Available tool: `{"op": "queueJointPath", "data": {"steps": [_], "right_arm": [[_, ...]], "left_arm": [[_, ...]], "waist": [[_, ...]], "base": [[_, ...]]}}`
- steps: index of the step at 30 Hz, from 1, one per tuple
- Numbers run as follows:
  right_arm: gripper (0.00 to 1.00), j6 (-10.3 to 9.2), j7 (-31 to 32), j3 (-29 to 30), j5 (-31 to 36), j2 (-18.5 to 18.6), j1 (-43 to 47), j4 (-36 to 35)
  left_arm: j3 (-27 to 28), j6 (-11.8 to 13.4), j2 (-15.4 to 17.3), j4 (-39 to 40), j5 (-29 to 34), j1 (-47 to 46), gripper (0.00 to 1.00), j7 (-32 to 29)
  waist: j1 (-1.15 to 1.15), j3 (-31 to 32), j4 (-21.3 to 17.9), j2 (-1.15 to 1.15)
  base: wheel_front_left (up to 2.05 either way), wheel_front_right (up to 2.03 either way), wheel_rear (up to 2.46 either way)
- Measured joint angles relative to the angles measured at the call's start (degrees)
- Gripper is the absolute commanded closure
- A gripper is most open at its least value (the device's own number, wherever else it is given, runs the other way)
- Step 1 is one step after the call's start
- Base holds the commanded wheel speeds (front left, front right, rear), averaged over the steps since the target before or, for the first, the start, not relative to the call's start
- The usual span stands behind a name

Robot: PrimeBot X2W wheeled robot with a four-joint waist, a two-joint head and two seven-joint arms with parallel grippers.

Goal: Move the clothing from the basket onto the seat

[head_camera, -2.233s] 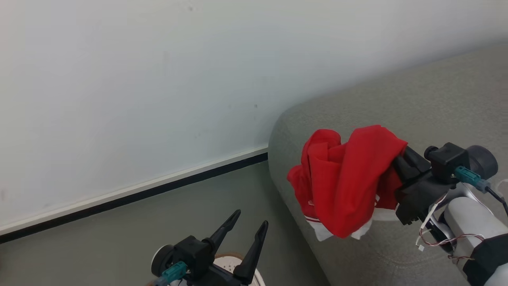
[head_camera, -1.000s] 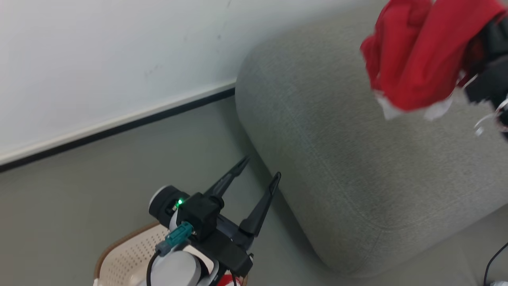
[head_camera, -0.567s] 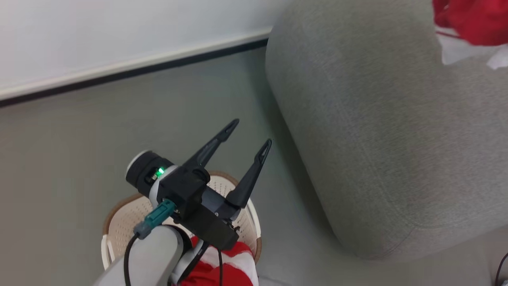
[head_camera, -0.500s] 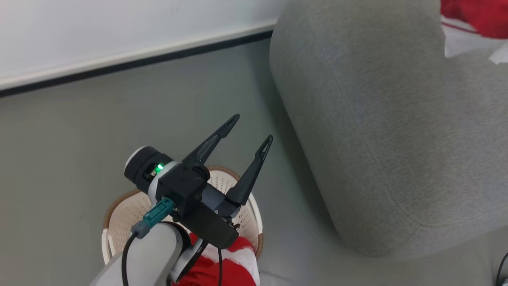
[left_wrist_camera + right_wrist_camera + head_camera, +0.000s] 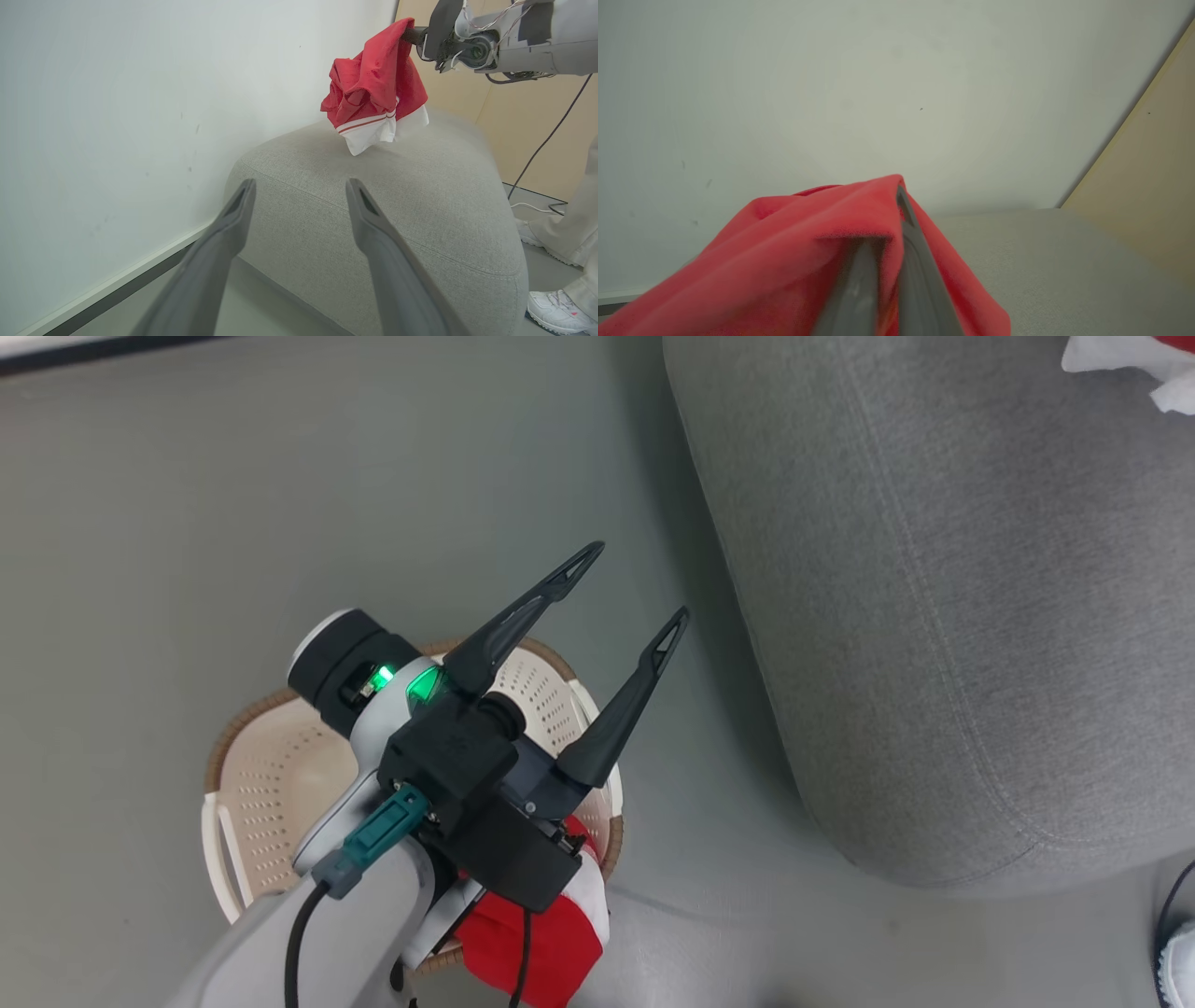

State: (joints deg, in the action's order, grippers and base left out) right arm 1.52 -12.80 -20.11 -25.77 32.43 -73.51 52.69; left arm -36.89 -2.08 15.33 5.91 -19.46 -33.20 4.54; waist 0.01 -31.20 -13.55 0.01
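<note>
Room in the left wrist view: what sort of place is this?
Probably a lab or test room dressed as a living room: a large grey woven-fabric sofa against a bare white wall, a cream perforated plastic laundry basket on plain grey floor, and a trailing black cable.

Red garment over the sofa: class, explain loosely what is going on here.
The right gripper is shut on a red garment, holding it over the grey seat; whether it touches is unclear. The left gripper is open and empty above the basket, with a second red piece at its rim.
</note>
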Motion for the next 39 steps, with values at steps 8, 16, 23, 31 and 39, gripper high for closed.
{"op": "queueJointPath", "data": {"steps": [8,16,23,31,39], "right_arm": [[1.0,-0.08,-0.9,-0.91,-0.01,-3.56,1.84,3.6],[0.44,1.41,-1.43,-3.5,1.14,-6.08,3.85,5.81],[0.0,2.87,-1.48,-5.42,1.72,-8.7,6.25,6.41],[0.0,4.04,-1.49,-6.75,3.14,-9.78,12.16,4.31],[0.0,4.54,-1.49,-6.82,3.14,-10.74,17.33,-0.76]], "left_arm": [[-0.58,-0.52,0.02,-0.12,1.48,-2.5,0.0,-0.68],[-0.82,-0.97,0.38,-2.78,1.52,-2.74,0.0,-0.56],[0.1,-0.92,0.99,-6.15,1.43,-1.93,0.0,0.69],[1.52,0.11,0.54,-10.96,-0.62,1.22,0.0,3.94],[3.11,1.15,-1.04,-14.93,-2.43,4.52,0.0,7.19]], "waist": [[0.0,-4.73,-1.07,0.0],[-0.01,-5.78,-2.69,0.0],[-0.01,-3.94,-3.33,-0.01],[-0.02,0.11,-3.88,-0.01],[-0.02,5.58,-3.45,-0.01]], "base": [[0.0,0.0,0.0],[0.0,0.0,0.0],[0.0,0.0,0.0],[0.0,0.0,0.0],[0.0,0.0,0.0]]}}
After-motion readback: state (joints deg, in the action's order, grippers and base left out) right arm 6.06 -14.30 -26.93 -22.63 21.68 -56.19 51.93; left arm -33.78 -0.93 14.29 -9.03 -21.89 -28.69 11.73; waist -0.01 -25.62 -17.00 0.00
